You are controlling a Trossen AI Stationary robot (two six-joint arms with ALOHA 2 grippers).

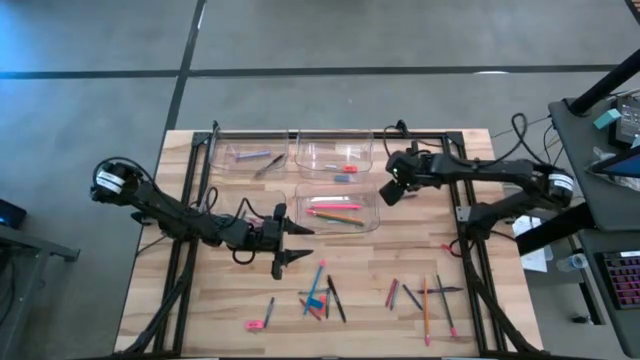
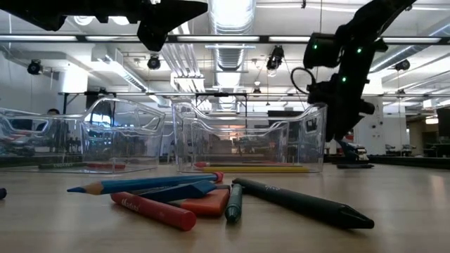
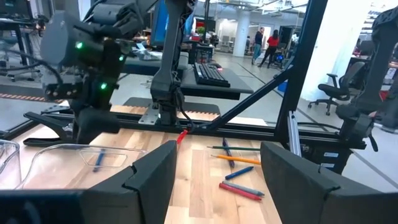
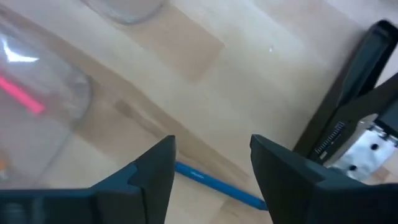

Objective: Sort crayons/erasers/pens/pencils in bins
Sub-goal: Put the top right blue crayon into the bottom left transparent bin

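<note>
— Over by the right-hand wall of the bins, see the right tool? Its fingers stand apart with nothing between them, and it hangs low over a blue pencil lying flat on the bench.

— I see it. That pencil seems to run from one finger towards the other, not crosswise to them. If the tool shuts like that, I'd guess it pushes on the stick lengthwise and it skids or rolls away.

— That's my worry too. The clear tub is just beside it, so a slip could also nudge the wall and shift what's already sorted. There are pencils lying in the nearest tub.

— And coming down too far would scrape the fingertips on the wood.

— What about the left tool?

— It's open as well and empty, above the bench in front of the tubs, pointing across towards the other arm. It's well apart from the right tool, so I don't expect a clash yet.

— Plenty is left to sort, though. One loose heap sits near the front edge and another scatter lies to its right.

— Yes, and the sticks in that heap cross each other. Picking one out could drag a neighbour along into the wrong tub.
</note>
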